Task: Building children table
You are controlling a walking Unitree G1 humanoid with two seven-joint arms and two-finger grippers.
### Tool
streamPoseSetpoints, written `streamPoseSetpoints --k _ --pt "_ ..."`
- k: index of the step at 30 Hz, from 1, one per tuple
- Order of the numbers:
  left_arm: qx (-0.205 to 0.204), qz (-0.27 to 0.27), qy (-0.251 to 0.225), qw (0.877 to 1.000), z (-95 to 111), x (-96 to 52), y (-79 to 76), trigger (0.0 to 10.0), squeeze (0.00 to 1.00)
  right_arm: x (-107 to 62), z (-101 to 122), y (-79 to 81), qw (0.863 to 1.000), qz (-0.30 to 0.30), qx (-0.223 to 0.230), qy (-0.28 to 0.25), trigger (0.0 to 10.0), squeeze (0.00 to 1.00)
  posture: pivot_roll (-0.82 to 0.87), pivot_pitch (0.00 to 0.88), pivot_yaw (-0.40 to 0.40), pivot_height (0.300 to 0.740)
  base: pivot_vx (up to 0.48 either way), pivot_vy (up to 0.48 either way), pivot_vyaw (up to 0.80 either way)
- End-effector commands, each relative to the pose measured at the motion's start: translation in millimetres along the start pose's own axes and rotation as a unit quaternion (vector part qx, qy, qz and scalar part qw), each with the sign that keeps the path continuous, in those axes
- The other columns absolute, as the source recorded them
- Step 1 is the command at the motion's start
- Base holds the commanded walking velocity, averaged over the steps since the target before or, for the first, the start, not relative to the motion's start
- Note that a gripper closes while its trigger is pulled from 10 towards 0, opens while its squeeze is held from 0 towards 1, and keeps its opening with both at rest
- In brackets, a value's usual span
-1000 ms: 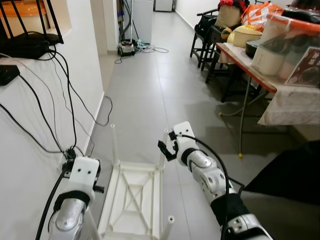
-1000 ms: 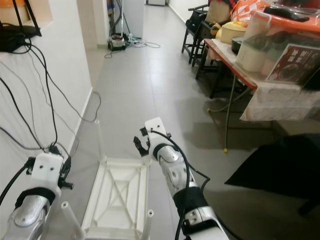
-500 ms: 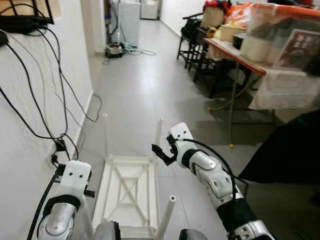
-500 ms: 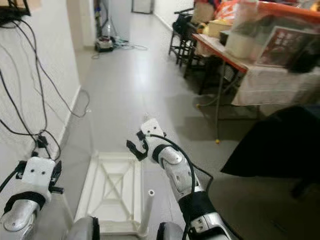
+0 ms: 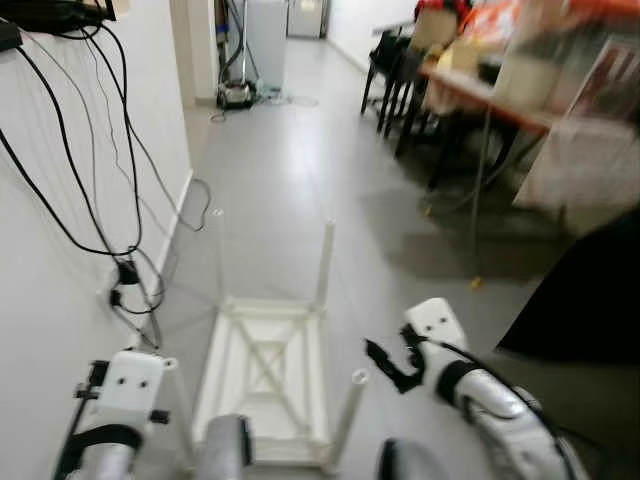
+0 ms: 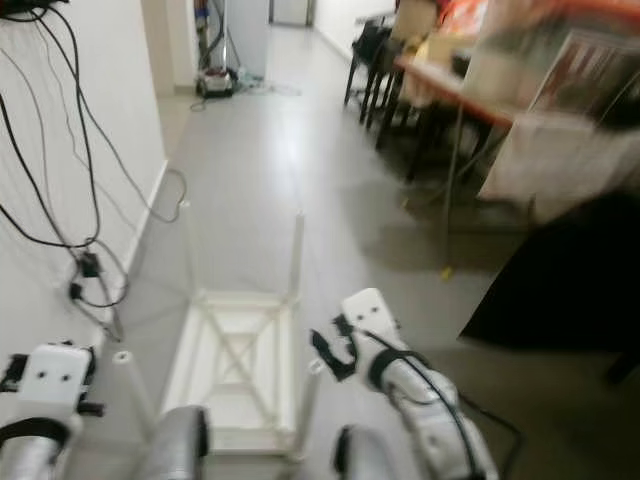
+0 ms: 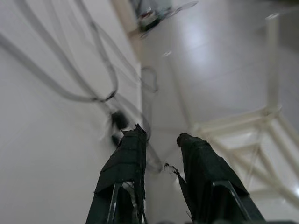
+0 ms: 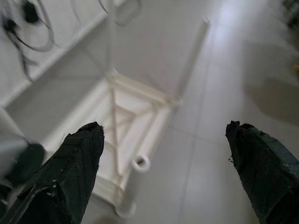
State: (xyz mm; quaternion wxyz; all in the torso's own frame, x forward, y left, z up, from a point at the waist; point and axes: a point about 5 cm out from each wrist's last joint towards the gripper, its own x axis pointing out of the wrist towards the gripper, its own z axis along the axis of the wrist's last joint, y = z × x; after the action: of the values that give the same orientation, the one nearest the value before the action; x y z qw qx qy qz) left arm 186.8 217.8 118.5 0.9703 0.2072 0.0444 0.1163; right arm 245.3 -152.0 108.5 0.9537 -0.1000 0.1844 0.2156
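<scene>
A: Where's the children table (image 5: 265,375) relative to us?

B: It lies upside down on the floor (image 5: 300,180), legs pointing up, just ahead of us and between our two arms. Its long axis runs away from us down the corridor, parallel to the wall (image 5: 60,300) on our left.

A: Which hand is nearer?

B: We judge the right hand (image 5: 385,362). It hovers just right of the near right leg (image 5: 348,415), not touching it. The far right leg (image 5: 325,262) stands further ahead. The left hand (image 7: 161,140) sits beside the near left corner, close to the wall cables (image 5: 120,270).

A: Hand states?

B: Our right hand is spread wide and holds nothing; the wrist view shows the near leg's open end (image 8: 140,164) between its fingers, lower down. Our left hand's fingers stand slightly apart, also empty.

A: So the coming move?

B: Probably a short reach leftward with the right hand to the upright leg. Eye views are blurred, so we can't tell contact finely.
</scene>
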Motion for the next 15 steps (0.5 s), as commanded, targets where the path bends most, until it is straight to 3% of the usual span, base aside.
streamPoseSetpoints --k 1,8,15 --pt "0.013 -0.007 -0.005 1.0 1 -0.7 -4.1 10.0 0.0 -1.2 9 -0.9 1.0 0.014 -0.006 -0.014 10.0 0.0 0.06 0.0 -0.105 0.516 0.0 0.0 0.0" --pt "0.012 0.012 -0.007 1.0 2 -4.3 2.2 10.0 0.0 -6.1 15 2.1 0.999 0.036 -0.02 -0.015 10.0 0.0 0.07 0.0 -0.118 0.496 0.0 0.0 0.0" --pt "0.015 0.018 -0.006 1.0 0 -11.4 1.0 10.0 0.0 -5.6 19 -6.3 0.998 0.047 -0.038 -0.01 10.0 0.0 0.09 0.0 -0.12 0.466 0.0 0.0 0.0"
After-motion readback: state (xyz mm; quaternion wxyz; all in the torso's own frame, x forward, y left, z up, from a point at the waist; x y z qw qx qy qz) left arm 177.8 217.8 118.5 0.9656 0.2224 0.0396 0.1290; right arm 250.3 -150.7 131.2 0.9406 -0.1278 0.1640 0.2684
